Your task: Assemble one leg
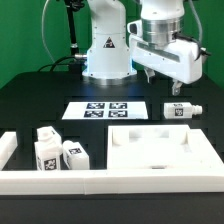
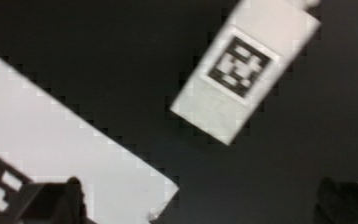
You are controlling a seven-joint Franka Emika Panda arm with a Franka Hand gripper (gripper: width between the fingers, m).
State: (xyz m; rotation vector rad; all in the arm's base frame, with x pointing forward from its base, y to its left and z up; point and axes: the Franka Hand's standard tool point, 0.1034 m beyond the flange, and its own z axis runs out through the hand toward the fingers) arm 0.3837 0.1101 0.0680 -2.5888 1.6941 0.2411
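Observation:
A white leg with a black-and-white tag lies on the black table at the exterior view's right. It also shows in the wrist view, narrower stub at one end. My gripper hangs above the table, over the gap between that leg and the marker board, apart from the leg. In the wrist view the gripper is open and empty, its dark fingertips far apart at the frame's edge. Three more tagged legs stand together at the exterior view's left front.
The marker board lies in front of the robot base; its corner shows in the wrist view. A large flat white slab lies at the front right. A raised white border runs along the front and left.

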